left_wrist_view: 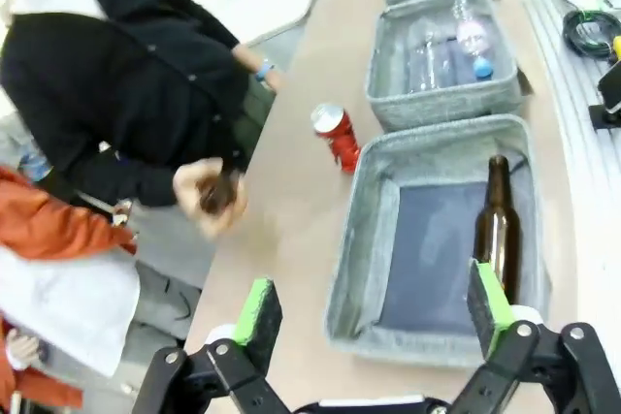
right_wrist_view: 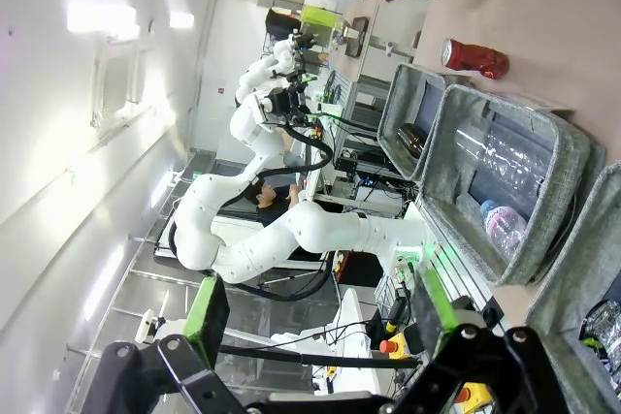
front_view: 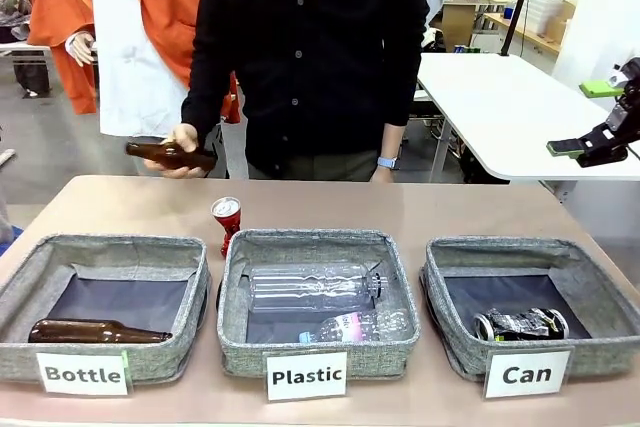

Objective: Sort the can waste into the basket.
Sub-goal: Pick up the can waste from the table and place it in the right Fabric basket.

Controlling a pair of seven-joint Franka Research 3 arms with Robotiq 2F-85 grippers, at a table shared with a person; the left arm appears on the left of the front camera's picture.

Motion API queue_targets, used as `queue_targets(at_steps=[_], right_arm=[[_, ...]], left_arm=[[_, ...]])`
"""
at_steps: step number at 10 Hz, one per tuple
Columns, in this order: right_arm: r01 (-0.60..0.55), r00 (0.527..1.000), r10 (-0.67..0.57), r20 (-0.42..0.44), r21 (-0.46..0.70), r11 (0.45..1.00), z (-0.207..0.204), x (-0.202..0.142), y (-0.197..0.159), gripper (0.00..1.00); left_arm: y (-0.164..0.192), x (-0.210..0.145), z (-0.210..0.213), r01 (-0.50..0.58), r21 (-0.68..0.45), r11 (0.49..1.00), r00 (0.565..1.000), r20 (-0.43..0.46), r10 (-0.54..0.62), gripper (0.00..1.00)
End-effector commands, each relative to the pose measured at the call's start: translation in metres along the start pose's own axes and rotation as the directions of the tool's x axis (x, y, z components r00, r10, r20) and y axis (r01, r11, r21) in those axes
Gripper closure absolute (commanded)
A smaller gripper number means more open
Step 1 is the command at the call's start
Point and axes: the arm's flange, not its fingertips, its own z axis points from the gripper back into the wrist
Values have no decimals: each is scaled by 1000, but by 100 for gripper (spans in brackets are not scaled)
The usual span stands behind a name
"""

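Standing upright on the table: red can (left_wrist_view: 336, 133), ahead of the left gripper (left_wrist_view: 374, 312), just past the "Bottle" basket (left_wrist_view: 354, 239) beneath it; fingers spread, empty. Crushed can (front_view: 520, 324): lying in the "Can" basket (front_view: 520, 247), below the raised right gripper (right_wrist_view: 320, 312); fingers apart, holding nothing. Person's hand (front_view: 183, 137): grips a brown bottle (front_view: 165, 155).

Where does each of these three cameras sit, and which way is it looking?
Front: fixed on the robot's side, facing the person across the table; right gripper at the edge.
Left wrist: looks down on the Bottle basket, left gripper open.
Right wrist: rolled sideways, looking along the Plastic basket.
All three share the red can.
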Motion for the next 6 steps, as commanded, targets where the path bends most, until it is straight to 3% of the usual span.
queue_targets(at_steps=[1, 2, 4, 6], right_arm=[[-21, 1000, 21, -18, -3, 1000, 2, 0, 1, 0], [-21, 1000, 21, -18, -3, 1000, 2, 0, 1, 0], [-21, 1000, 21, -18, -3, 1000, 2, 0, 1, 0], [-21, 1000, 21, -18, -3, 1000, 2, 0, 1, 0]], left_arm=[[33, -33, 39, -27, -47, 999, 997, 70, 31, 0], [43, -45, 50, -112, 11, 994, 990, 92, 111, 0], [58, -57, 50, -170, 12, 985, 968, 189, 165, 0], [88, -55, 16, -211, -6, 977, 961, 182, 209, 0]])
